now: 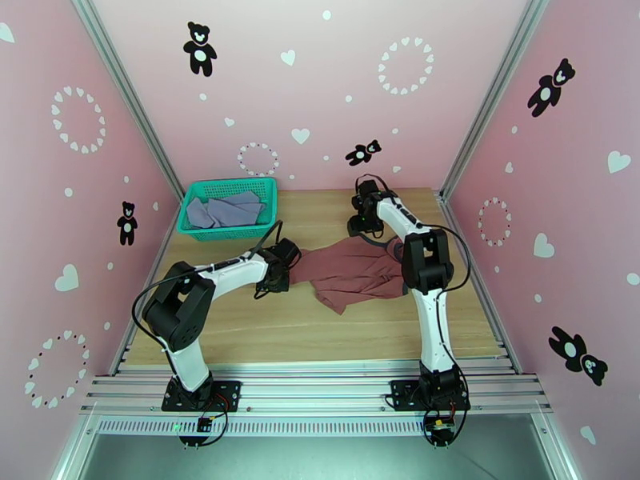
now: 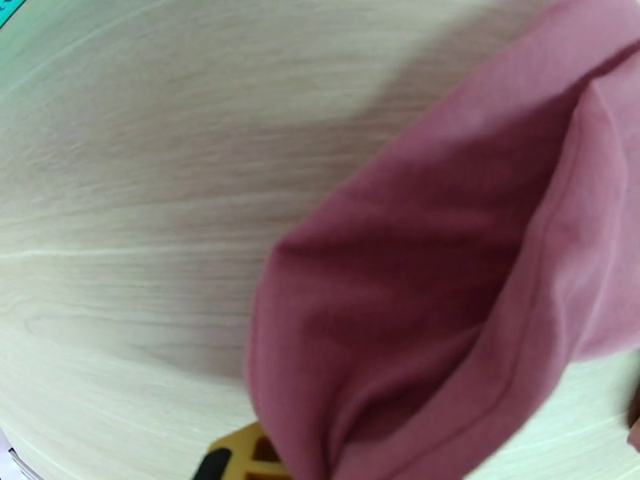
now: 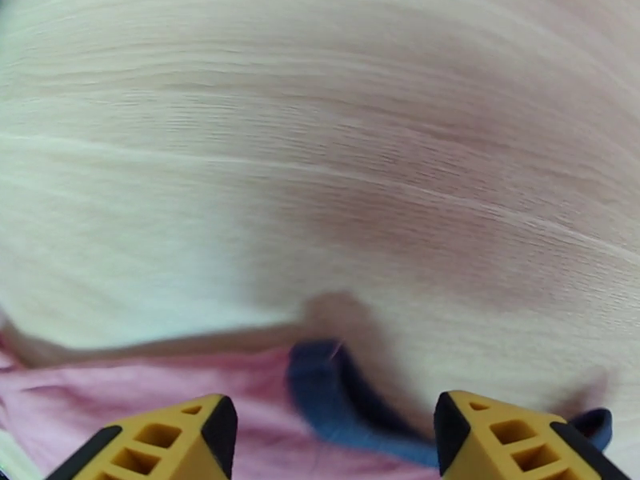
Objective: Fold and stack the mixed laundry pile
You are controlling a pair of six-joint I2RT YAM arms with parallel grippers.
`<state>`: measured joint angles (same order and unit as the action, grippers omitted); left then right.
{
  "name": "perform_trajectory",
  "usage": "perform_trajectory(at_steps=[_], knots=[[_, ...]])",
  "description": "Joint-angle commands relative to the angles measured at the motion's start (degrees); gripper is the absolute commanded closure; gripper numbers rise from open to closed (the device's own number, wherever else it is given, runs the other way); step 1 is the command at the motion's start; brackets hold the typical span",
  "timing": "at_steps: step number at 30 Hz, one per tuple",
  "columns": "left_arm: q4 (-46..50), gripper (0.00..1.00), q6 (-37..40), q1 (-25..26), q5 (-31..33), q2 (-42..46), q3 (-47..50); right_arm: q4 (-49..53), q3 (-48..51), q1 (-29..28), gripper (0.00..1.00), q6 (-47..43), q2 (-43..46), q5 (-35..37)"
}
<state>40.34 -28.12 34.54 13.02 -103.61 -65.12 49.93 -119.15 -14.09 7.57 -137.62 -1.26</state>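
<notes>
Two garments lie apart: the rust-red tank top with dark navy trim (image 1: 352,274) is crumpled on the middle of the light wooden worktop (image 1: 320,330), and the plain grey-lavender shirt (image 1: 228,210) sits in the teal plastic mesh basket (image 1: 272,203) at the far left. The left tool (image 1: 293,266) is clamped on the tank top's left edge. The right tool (image 3: 336,426) stands open at its far right corner, with the navy strap (image 3: 328,394) between its yellow fingers (image 3: 480,434).

You get one fixed camera high behind the near edge, looking down and forward across the whole table (image 1: 320,334), and two wrist cameras pressed close over the wood, all three sharing the red top (image 1: 356,275).
</notes>
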Motion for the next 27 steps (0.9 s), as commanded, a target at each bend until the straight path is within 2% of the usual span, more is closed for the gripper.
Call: perform_trajectory(at_steps=[1,4,5,8,13,18,22,27], knots=[[1.1,1.0,0.9,0.0,1.9,0.0,-1.5,2.4,-2.4,-0.2,0.41,1.1,-2.8,-0.6],[1.3,1.0,0.9,0.0,2.0,0.4,-1.6,2.2,-2.7,-0.2,0.55,1.6,-4.3,-2.4],[1.3,1.0,0.8,0.0,2.1,0.9,-1.6,2.2,-3.0,-0.2,0.64,1.7,-4.8,-3.0],[1.8,1.0,0.9,-0.1,2.9,2.3,-2.0,3.1,-4.4,-0.2,1.0,2.0,-5.4,-3.3],[6.8,1.0,2.3,-0.2,8.9,7.2,-8.4,3.8,-3.5,-0.2,1.0,1.4,2.4,-0.9],[13.5,1.0,5.6,-0.5,15.9,13.9,-21.8,2.1,4.2,-0.2,1.0,1.4,21.5,3.3],[17.9,1.0,9.1,-0.7,16.6,17.1,-32.2,-0.2,12.9,-0.3,1.0,2.1,39.2,7.2],[24.8,1.0,12.2,-0.5,13.9,19.4,-42.1,-1.2,21.6,-1.3,1.0,2.2,60.3,11.8]])
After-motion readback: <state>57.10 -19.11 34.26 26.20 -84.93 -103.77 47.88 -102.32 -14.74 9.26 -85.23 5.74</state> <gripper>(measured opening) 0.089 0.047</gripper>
